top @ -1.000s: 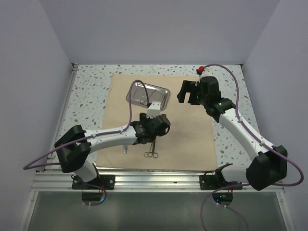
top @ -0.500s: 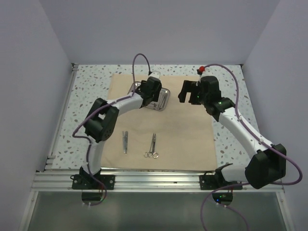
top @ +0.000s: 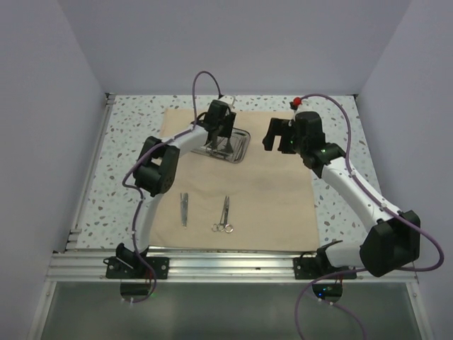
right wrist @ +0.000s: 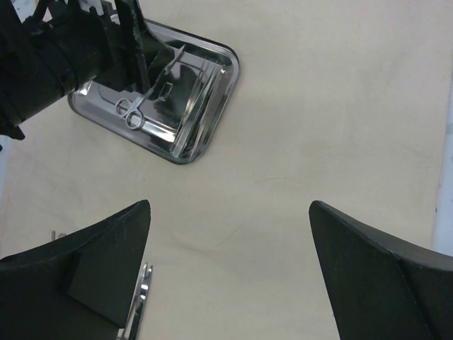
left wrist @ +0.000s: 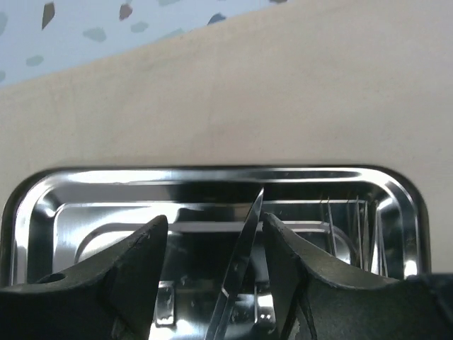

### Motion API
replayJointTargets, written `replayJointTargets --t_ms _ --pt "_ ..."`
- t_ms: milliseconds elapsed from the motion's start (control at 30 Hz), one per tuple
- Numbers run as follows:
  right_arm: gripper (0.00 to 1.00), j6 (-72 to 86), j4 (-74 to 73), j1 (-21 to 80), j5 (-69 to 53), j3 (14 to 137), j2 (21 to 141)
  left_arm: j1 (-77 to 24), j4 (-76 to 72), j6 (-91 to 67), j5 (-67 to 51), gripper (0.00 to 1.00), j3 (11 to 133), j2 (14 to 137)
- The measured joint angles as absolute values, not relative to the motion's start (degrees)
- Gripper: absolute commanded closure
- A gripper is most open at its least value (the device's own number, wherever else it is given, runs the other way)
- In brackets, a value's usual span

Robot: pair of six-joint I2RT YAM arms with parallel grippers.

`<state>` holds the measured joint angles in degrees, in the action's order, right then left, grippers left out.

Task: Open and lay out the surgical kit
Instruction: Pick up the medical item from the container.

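- The speckled table (top: pixel 127 156) shows as a bare strip at the far left, beside the left edge of the cloth wrap (top: pixel 276 198), which lies open and flat.
- The straight instrument (top: pixel 184 210) lies on the near left part of the wrap, lengthwise toward the arms and well apart from the tray.
- The left gripper (top: pixel 221 136) (left wrist: pixel 212 234) hangs over the steel tray, pointing down into it. Its jaws stand moderately apart.
- A thin blade (left wrist: pixel 241 265) rises between the left gripper's fingers (left wrist: pixel 138 273), nearer the right one. A gap shows on each side of it, so it is not pinched where the view reaches. Whether it is held further back cannot be told.
- The steel tray (top: pixel 239 154) (left wrist: pixel 212 172) (right wrist: pixel 225 92) sits on the far part of the wrap, left of centre, with its long side running across.
- In the right wrist view, a ring-handled piece (right wrist: pixel 129 113) lies on the tray floor just under the left gripper. Whether this is the same piece as the blade cannot be told.
- The scissors (top: pixel 224 214) lie on the near middle of the wrap, rings toward the arms, near the straight instrument but not touching it.
- The right gripper (top: pixel 277 134) (right wrist: pixel 230 205) hovers above the far right part of the wrap, beside the tray and apart from it. Its jaws are spread wide and hold nothing.
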<state>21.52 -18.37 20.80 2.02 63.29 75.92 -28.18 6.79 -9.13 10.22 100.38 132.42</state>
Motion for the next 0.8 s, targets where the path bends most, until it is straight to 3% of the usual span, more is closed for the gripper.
replayJointTargets --t_ms 200,633,800 --pt "0.02 21.34 -18.31 20.56 2.04 63.29 77.78 -28.32 6.90 -8.25 6.07 0.41 109.12 138.54" --pt "0.01 21.34 -18.11 20.16 1.98 63.29 80.42 -28.36 7.18 -6.13 6.61 0.53 108.84 139.17" --pt "0.02 21.34 -18.02 20.16 1.98 63.29 80.42 -28.36 9.41 -3.99 6.94 0.62 109.58 139.20"
